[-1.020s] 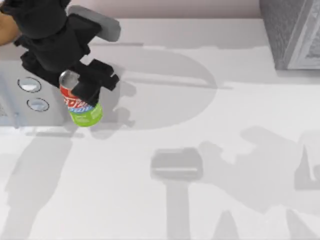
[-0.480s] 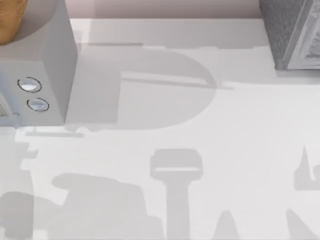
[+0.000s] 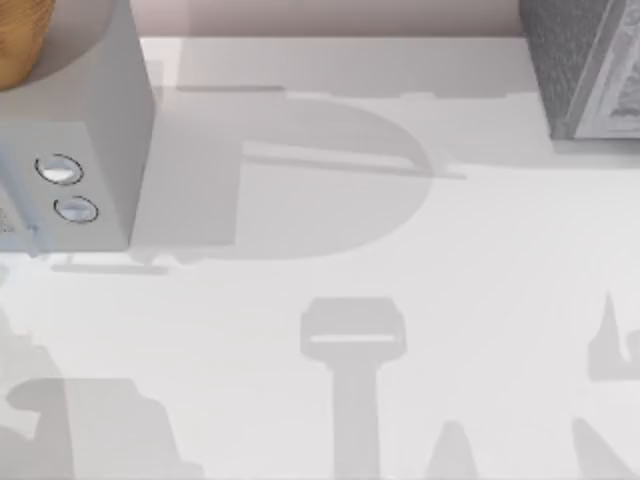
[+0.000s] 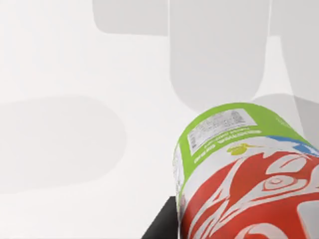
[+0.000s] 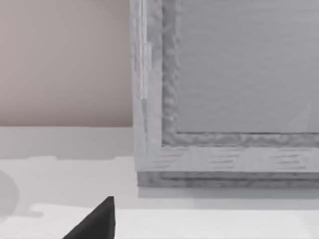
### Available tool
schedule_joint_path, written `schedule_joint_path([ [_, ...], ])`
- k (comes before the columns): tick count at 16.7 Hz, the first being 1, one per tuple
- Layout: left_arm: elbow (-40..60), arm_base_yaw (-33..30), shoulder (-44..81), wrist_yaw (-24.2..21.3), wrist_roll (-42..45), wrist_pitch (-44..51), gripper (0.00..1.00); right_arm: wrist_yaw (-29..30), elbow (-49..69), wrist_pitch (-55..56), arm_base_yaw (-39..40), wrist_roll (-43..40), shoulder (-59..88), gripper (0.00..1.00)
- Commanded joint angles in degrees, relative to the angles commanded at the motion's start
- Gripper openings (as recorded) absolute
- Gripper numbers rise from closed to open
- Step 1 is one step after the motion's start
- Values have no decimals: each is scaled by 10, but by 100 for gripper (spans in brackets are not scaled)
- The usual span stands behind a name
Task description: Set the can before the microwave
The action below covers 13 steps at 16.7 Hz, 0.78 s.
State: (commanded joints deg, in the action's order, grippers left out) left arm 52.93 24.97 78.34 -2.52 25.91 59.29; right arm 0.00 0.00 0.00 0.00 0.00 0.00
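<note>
The can (image 4: 239,174) looms close in the left wrist view, tilted over the white table, showing its lime-green base, thin blue stripe and red band. My left gripper is shut on it, with one black finger (image 4: 160,226) showing beside the can. The microwave (image 3: 70,130), light grey with two round silver dials (image 3: 58,170), stands at the table's far left in the top view. A dark part of my right gripper (image 5: 94,221) shows in the right wrist view, facing the speckled box.
A darker speckled grey box (image 3: 580,70) stands at the back right corner and rises large in the right wrist view (image 5: 224,99). A brown wooden object (image 3: 20,40) rests on the microwave. Arm shadows lie along the table's front.
A second ago my left gripper held the can by the microwave's front right corner. Arm and can have since left the top view, and the shadow at the front left has slid further left.
</note>
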Motion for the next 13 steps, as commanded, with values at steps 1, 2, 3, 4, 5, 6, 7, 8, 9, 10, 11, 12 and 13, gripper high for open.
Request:
schedule_joint_path([
  [1, 0, 0, 0, 0, 0, 0, 0, 0, 0, 0, 0, 0, 0, 100],
  [2, 1, -2, 3, 0, 1, 1, 0, 0, 0, 0, 0, 0, 0, 100],
  [3, -1, -2, 3, 0, 0, -1, 0, 0, 0, 0, 0, 0, 0, 100],
  [4, -5, -2, 3, 0, 0, -7, 0, 0, 0, 0, 0, 0, 0, 100],
  [5, -9, -1, 4, 0, 0, -13, 0, 0, 0, 0, 0, 0, 0, 100],
  [6, -13, 0, 5, 0, 0, -19, 0, 0, 0, 0, 0, 0, 0, 100],
  [7, -14, 0, 5, 0, 0, -20, 0, 0, 0, 0, 0, 0, 0, 100],
  [8, -14, 0, 5, 0, 0, -20, 0, 0, 0, 0, 0, 0, 0, 100],
  [9, -14, 0, 5, 0, 0, -20, 0, 0, 0, 0, 0, 0, 0, 100],
  [10, -14, 0, 5, 0, 0, -20, 8, 0, 0, 0, 0, 0, 0, 100],
  [11, -14, 0, 5, 0, 0, -20, 15, 0, 0, 0, 0, 0, 0, 100],
  [12, -14, 0, 5, 0, 0, -20, 23, 0, 0, 0, 0, 0, 0, 100],
  [13, -14, 0, 5, 0, 0, -20, 30, 0, 0, 0, 0, 0, 0, 100],
])
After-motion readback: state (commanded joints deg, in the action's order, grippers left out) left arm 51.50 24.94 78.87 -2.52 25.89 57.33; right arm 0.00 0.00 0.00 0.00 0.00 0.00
